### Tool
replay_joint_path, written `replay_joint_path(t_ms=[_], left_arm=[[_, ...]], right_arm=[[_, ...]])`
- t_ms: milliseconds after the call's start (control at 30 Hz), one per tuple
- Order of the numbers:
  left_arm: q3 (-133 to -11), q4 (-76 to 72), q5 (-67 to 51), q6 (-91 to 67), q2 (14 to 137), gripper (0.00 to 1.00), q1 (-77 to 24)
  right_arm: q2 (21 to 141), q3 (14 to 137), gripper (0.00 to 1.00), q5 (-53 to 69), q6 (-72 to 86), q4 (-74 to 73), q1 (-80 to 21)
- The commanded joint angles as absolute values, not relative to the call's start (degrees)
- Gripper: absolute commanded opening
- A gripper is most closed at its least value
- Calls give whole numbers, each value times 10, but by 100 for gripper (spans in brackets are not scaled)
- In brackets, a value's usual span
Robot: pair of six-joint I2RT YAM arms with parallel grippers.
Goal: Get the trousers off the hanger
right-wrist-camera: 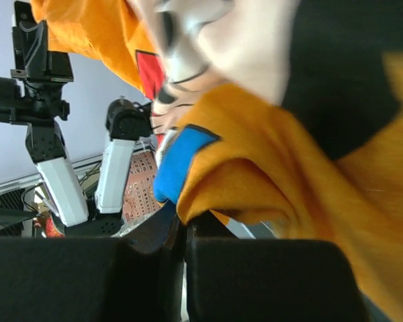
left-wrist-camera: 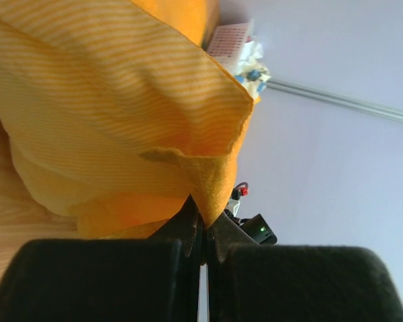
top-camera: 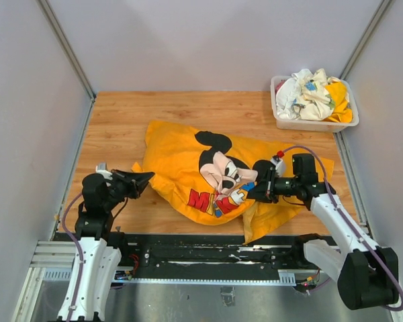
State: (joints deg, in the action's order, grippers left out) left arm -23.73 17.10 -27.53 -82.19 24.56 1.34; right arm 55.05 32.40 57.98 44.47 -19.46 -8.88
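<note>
The orange trousers [top-camera: 188,161], printed with a large cartoon mouse in black, red, cream and blue, lie spread and rumpled across the middle of the wooden bench [top-camera: 121,114], with the print facing up in the top view. The left hand [top-camera: 148,177] is at the garment's left edge, and its fingers are closed on a pointed corner of the cloth. In the left wrist view that corner [left-wrist-camera: 205,188] comes down into the pinch between the two dark fingertips [left-wrist-camera: 188,231], while the rest of the finely ribbed orange cloth rises above it in a folded flap. The right hand [top-camera: 255,191] is at the right side of the print, near the mouse's blue and red patch, and it too is clamped on the fabric. Its wrist view shows a rolled orange fold [right-wrist-camera: 242,194] caught between the fingers [right-wrist-camera: 168,235], with the blue patch just beside the grip. That view is close and blurred, so whether the pinch takes one layer or several is hard to say. A loose flap of the trousers hangs toward the near edge of the bench below the right hand. At the far right corner stands a pale plastic tub [top-camera: 309,123] holding crumpled clothes [top-camera: 312,94] in white and yellow, well apart from the trousers.
</note>
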Motion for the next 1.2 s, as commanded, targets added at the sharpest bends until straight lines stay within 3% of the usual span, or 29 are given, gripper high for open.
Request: replay_joint_path(t_ms=[0,333,767,967,1167], left_arm=[[-181,185,-295,-826,243,1,10],[-213,175,-314,-679,440,1,11],[-311,184,-279,-536,617,0,55],[-385,199,-278,-470,706,0,90],[-408,205,-274,-447,725,0,99]], right_arm=[[600,283,1,558,413,-202,-94],[799,338,1,461,364,-189,-93],[1080,649,1,407,325,-203,-82],[1071,689,1,438,368,-178,-86],[912,574,1,468,369,-193,-117]])
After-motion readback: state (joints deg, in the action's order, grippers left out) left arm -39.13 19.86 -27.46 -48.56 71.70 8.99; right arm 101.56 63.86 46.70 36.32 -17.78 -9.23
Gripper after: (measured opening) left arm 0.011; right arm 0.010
